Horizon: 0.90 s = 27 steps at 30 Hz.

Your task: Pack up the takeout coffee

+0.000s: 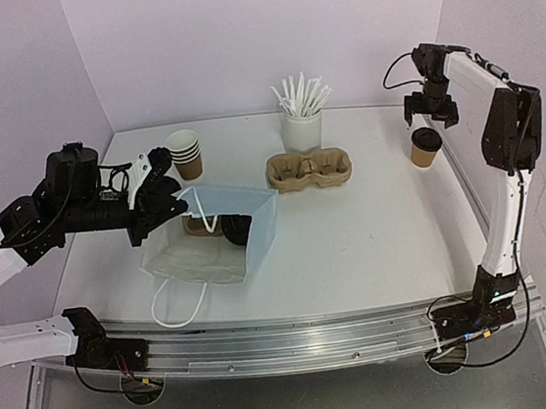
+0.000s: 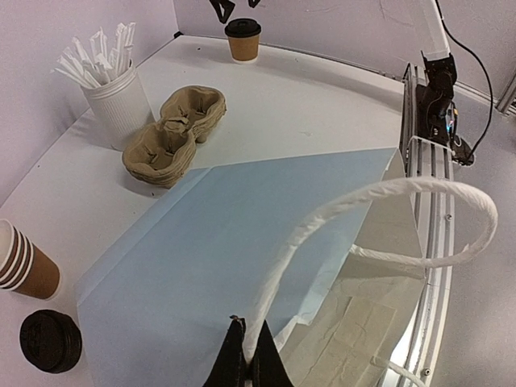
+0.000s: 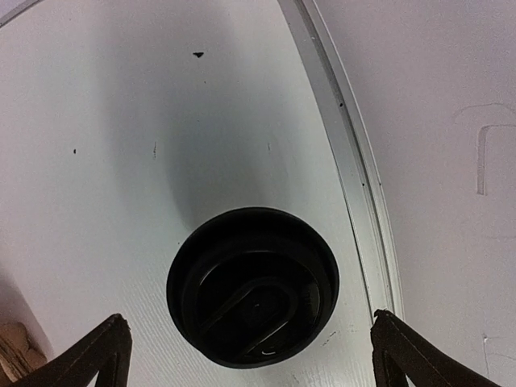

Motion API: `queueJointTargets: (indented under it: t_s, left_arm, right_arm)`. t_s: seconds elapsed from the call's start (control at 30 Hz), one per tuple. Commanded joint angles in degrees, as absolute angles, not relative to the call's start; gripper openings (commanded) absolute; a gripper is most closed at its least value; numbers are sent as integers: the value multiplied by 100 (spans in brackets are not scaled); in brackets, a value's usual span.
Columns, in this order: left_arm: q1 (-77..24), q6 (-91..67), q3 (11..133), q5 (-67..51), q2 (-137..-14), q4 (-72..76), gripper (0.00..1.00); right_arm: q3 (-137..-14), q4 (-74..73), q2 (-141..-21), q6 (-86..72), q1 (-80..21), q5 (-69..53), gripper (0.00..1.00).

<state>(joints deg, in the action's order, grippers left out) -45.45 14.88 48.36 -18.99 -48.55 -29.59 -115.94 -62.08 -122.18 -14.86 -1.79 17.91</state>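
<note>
A lidded brown paper cup [image 1: 425, 147] stands at the far right. It fills the right wrist view as a round black lid [image 3: 252, 297]. My right gripper [image 1: 432, 107] hovers open just above it, fingers either side [image 3: 246, 322]. The tan pulp carrier [image 1: 308, 169] sits mid-table, empty, and also shows in the left wrist view [image 2: 173, 133]. A stack of lidless brown cups [image 1: 185, 153] stands far left, with a loose black lid [image 2: 50, 340] beside it. My left gripper [image 1: 169, 204] is shut on the white bag's handle [image 2: 274, 274].
The white paper bag [image 1: 246, 227] lies tilted, its mouth held up. A dark lid and something brown show at it in the top view; inside or behind, I cannot tell. A white cup of white sticks [image 1: 301, 122] stands behind the carrier. Table rail [image 2: 431, 193] runs nearby.
</note>
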Motion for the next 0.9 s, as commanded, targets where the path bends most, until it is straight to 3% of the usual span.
queueJointTargets:
  t_s: [0.0, 0.43, 0.87]
  left_arm:
    - [-4570, 1418, 5097, -1738, -4927, -2822, 0]
    - [-4570, 1410, 5098, -1652, -4933, -2814, 0]
    - [-4570, 1422, 5142, -1656, -5000, -2737, 0]
  right_arm:
    - [-11969, -6508, -12484, -1330, -44, 1359, 98]
    - [-11838, -6495, -12672, -1371, -40, 1336, 83]
    - [-11859, -6494, -12712, -1371, 176, 1181, 81]
